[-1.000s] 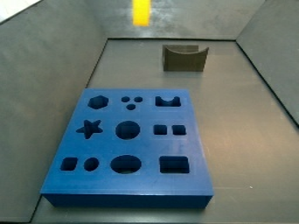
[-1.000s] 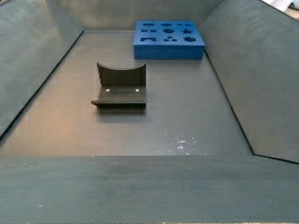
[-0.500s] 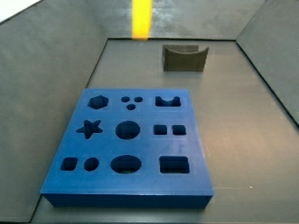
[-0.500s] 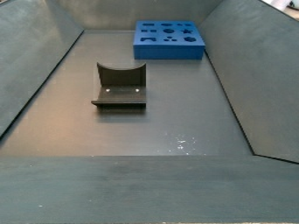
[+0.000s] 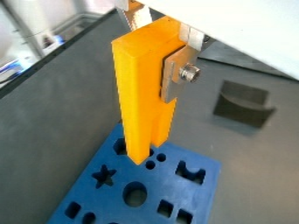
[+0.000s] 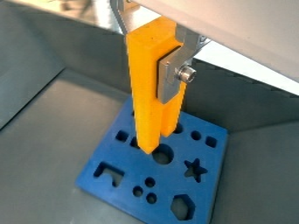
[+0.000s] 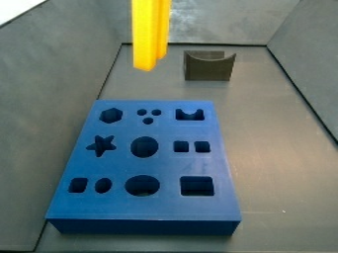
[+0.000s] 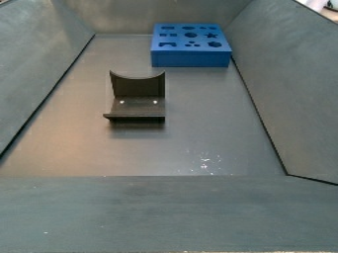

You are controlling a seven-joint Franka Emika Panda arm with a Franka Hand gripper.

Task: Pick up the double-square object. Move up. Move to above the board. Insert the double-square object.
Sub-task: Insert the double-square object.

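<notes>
My gripper [image 5: 149, 66] is shut on the double-square object [image 5: 140, 105], a long yellow-orange peg that hangs upright from the jaws. One silver finger [image 5: 177, 70] presses its side; the other finger is hidden behind it. Both wrist views show the gripper [image 6: 155, 70] and peg [image 6: 149, 105] high above the blue board [image 6: 105, 150], which also shows below in a wrist view [image 5: 111, 153]. In a side view the peg [image 7: 150, 30] hangs from the top edge, above the board [image 7: 172, 166]; the gripper is out of frame there. In a side view the board [image 8: 192, 57] lies far back, and neither peg nor gripper shows.
The dark fixture [image 8: 134, 97] stands on the grey floor mid-bin, apart from the board. It also shows in a side view [image 7: 208, 64] and in a wrist view [image 5: 246, 101]. Sloped grey walls [image 7: 53, 89] enclose the floor on all sides.
The peg has come down further into the side view, its lower end now well below the back wall's top edge. The board and fixture have not moved.
</notes>
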